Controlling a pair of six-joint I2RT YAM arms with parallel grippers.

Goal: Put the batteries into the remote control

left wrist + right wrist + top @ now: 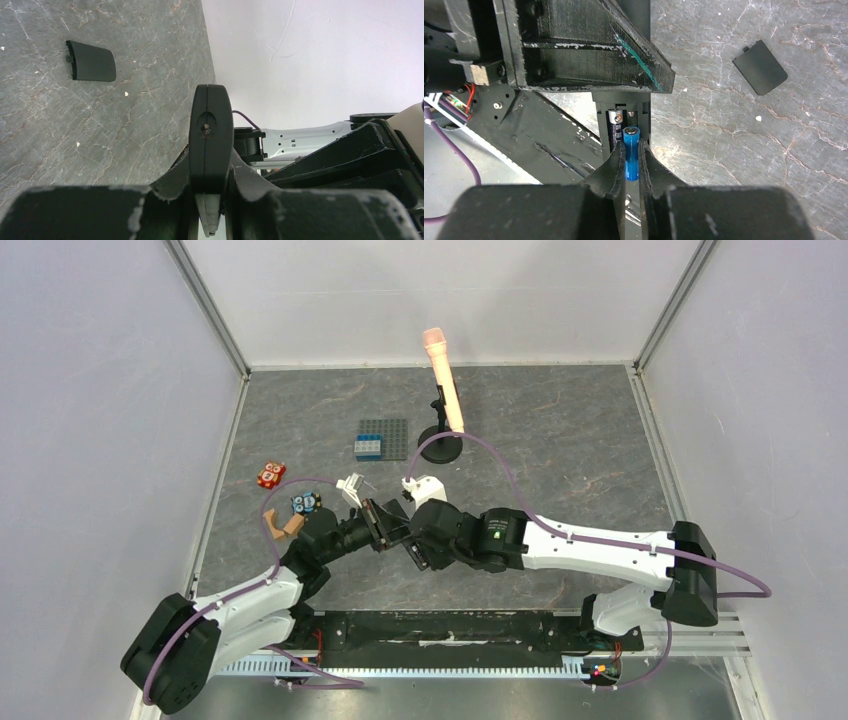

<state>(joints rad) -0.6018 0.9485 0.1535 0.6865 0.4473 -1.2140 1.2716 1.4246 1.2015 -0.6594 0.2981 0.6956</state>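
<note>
Remote control clamped in left fingers — right fingers pinch a battery over it.

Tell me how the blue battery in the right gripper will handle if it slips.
The battery is a smooth, rigid cylinder, so it would probably roll on the flat table. Pinched at its sides by narrow fingers, it may pivot or slide out endwise.

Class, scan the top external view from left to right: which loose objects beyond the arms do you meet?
Small red piece → grey baseplate carrying a blue brick → peach microphone on its black stand.
</note>
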